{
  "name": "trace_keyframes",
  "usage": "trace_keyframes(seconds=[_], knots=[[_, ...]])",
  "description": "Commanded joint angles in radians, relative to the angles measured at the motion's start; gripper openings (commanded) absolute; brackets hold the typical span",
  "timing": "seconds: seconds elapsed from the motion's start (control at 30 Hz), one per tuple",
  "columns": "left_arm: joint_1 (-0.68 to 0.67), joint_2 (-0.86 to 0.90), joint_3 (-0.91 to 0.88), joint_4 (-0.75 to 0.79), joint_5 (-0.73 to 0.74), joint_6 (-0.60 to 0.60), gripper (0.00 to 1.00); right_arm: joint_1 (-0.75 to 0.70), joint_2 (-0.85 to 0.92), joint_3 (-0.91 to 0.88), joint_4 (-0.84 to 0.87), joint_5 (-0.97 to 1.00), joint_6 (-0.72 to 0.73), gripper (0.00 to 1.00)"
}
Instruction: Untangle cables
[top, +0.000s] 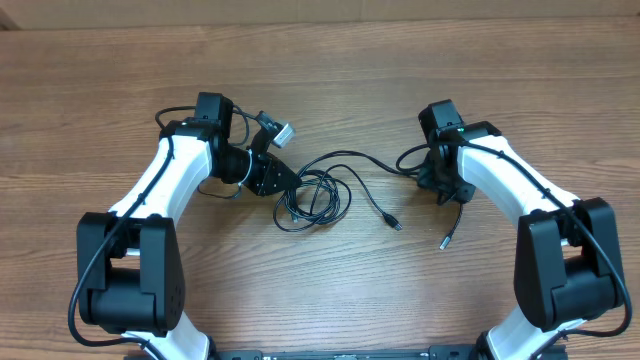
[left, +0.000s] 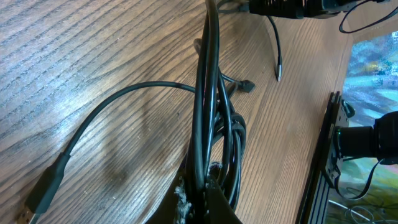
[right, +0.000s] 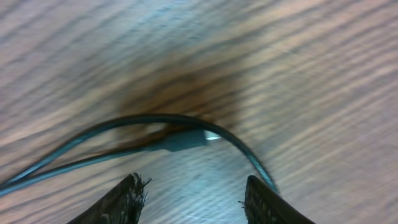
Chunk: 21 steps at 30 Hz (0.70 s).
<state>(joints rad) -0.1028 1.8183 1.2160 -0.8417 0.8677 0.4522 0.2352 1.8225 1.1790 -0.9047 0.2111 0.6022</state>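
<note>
1. Thin black cables (top: 312, 200) lie on a wooden table (top: 330, 70). Several strands are looped into a loose, overlapping coil near the table's middle.
2. One strand arcs up out of the coil, curves to the right and ends in a small plug (top: 395, 224) just right of the coil.
3. Another strand reaches farther right of the coil, under the right arm. Its thin tip (top: 445, 240) shows below that arm's gripper.
4. At the lower left of the left wrist view sits a bigger plug (top: 283, 132).
5. The left gripper (top: 290, 182) is at the coil's left edge, pressed together and pinching a bunch of strands. In the left wrist view the strands run up from between its fingertips.
6. The right gripper (right: 196, 199) is well to the right of the coil. Its fingers (right: 124, 199) are spread apart and grip nothing. A curved strand and a plug body lie on the wood just ahead of them, blurred.
</note>
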Motion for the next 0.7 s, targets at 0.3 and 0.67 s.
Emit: trace_keyframes(seconds=[0.3, 0.67], knots=[[-0.002, -0.001, -0.003, 0.002, 0.013, 0.022, 0.04, 0.014, 0.006, 0.162, -0.089, -0.585, -0.395, 0.54], [-0.002, 0.0, -0.003, 0.005, 0.017, 0.011, 0.04, 0.087, 0.006, 0.161, -0.024, -0.909, -0.426, 0.55]])
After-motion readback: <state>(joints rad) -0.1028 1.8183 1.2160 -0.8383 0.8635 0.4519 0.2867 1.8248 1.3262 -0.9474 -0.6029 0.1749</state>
